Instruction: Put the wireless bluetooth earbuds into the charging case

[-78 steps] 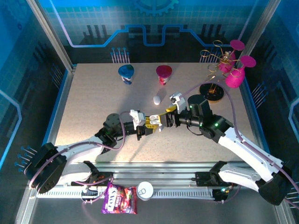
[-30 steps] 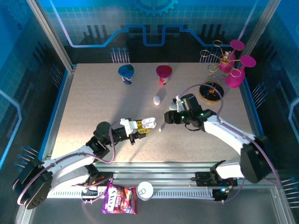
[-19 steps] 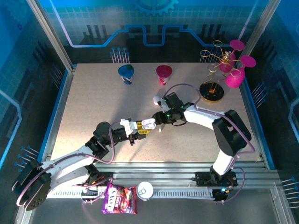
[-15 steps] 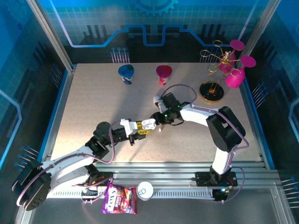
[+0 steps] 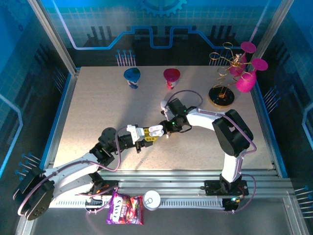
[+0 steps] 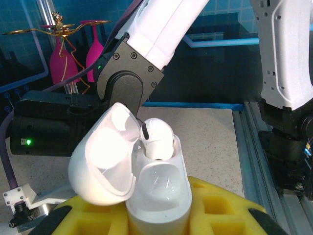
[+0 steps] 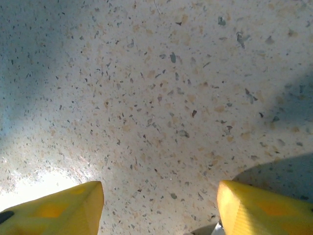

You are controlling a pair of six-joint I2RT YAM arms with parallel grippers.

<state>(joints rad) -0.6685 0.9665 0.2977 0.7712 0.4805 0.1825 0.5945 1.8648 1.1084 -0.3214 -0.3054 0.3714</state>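
Observation:
My left gripper (image 5: 150, 132) is shut on the white charging case (image 6: 159, 196), its yellow fingers (image 6: 215, 205) pressed on both sides of the case's base. The lid (image 6: 100, 161) stands open, tipped to the left. One white earbud (image 6: 155, 139) sits in the far slot, while the near slot looks glossy and bare. The case (image 5: 155, 130) hangs well above the table's middle. My right gripper (image 5: 168, 128) points down beside and below it. In the right wrist view its yellow fingertips (image 7: 54, 208) stand open over bare speckled tabletop, nothing between them.
A small white pebble-shaped thing (image 5: 163, 104) lies just behind the right wrist. A blue cup (image 5: 132, 77) and a magenta cup (image 5: 171, 77) stand at the back. A gold stand with magenta glasses (image 5: 237, 68) is back right. A snack bag (image 5: 124, 208) lies off the front edge.
The right arm has folded, bringing its gripper from the held case down close to the tabletop. The left gripper and case have stayed in place.

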